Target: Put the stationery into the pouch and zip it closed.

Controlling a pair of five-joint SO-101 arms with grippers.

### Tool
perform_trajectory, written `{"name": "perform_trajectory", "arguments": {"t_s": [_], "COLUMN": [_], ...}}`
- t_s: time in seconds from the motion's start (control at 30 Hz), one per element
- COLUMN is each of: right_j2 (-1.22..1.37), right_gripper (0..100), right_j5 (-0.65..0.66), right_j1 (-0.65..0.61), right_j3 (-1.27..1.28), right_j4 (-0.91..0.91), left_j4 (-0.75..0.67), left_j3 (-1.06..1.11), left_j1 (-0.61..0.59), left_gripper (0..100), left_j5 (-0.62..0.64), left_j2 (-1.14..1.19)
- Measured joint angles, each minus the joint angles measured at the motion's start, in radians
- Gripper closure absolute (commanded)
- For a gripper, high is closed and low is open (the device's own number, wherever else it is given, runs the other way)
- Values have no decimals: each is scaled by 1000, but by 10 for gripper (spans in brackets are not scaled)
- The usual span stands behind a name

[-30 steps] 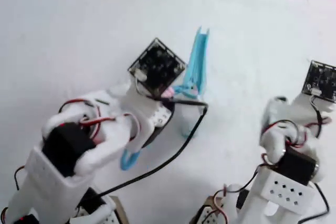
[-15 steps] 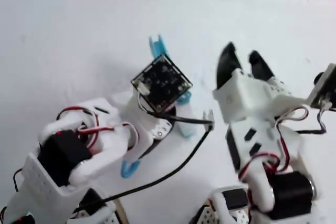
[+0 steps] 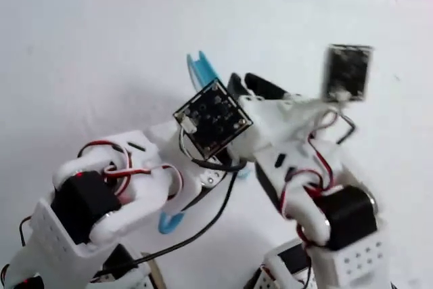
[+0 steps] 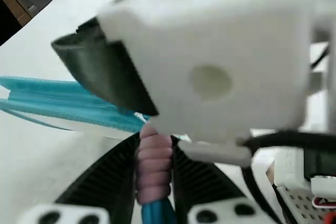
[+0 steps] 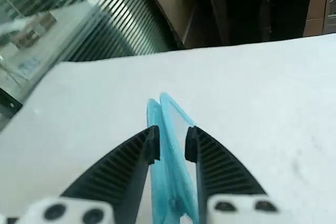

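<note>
Insertion step, I judge: left pincer (image 4: 154,146) clamps the pen (image 4: 153,174). Right pincer (image 5: 171,144), jaws apart (barely), straddles the pouch (image 5: 169,115), twelve o'clock of the left arm. Next: pinch rim, feed pen.

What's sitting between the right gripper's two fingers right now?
The blue pouch: its raised edge stands in the gap between the fingers of the right gripper, in the right wrist view.

White table (image 3: 81,45); behind it slatted blinds (image 5: 100,19) and, perhaps, dark wooden furniture (image 5: 173,3)
</note>
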Motion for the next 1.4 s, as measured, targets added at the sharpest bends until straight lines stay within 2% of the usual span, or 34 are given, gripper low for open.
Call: {"name": "perform_trajectory", "arguments": {"t_s": [0.23,0.37,0.83,1.17,1.4], "right_j2": [106,170,278,390,540], "right_gripper": [913,985,981,981,981], "right_j5": [106,110,149,239,264], "right_j1": [0,-2,31,31,31], "right_j3": [0,-9,-25,-41,-189], "right_j4": [11,0,-55,-57,-8], "left_j4": [0,0,0,0,0], "left_j3": [0,0,2,2,2], "left_j1": [0,0,0,21,49], "left_gripper": [978,978,978,978,978], "left_j5": [0,0,0,0,0], "left_j2": [0,0,-78,-80,-81]}}
